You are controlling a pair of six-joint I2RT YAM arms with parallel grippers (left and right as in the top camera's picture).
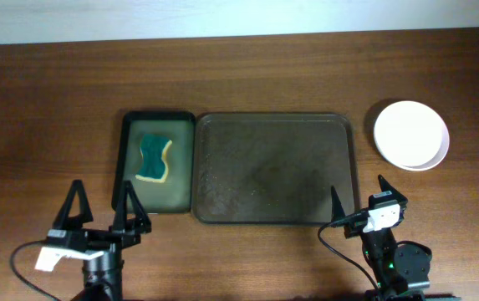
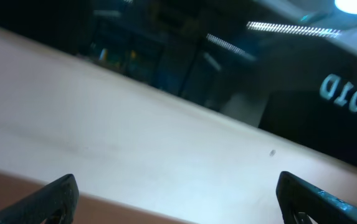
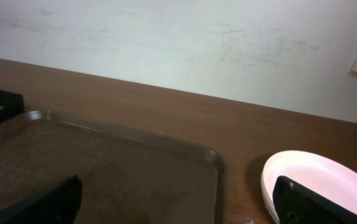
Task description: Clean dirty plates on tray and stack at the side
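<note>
While the left fingers (image 1: 73, 205) stand spread and empty, a sponge (image 1: 155, 159) lies in the green tray (image 1: 180, 171) just beside the brown tray (image 1: 274, 167). Right of that, apart from it on the surface (image 1: 55, 92), a white plate sits; the right fingers (image 1: 336, 209) are spread, grasping nothing.

The left gripper (image 2: 177, 190) faces a pale band (image 2: 134, 137) that slants across the middle of the frame. Its two dark fingers (image 2: 57, 198) poke in at the lower left and lower right, set wide apart. A sliver of brown table (image 2: 4, 180) shows at the lower left. Above the band lies a dark glossy area (image 2: 166, 43), with a bright striped light (image 2: 293, 28) at the upper right and pale lettering (image 2: 349, 99) (seemingly mirrored, hard to read) at the right edge.
</note>
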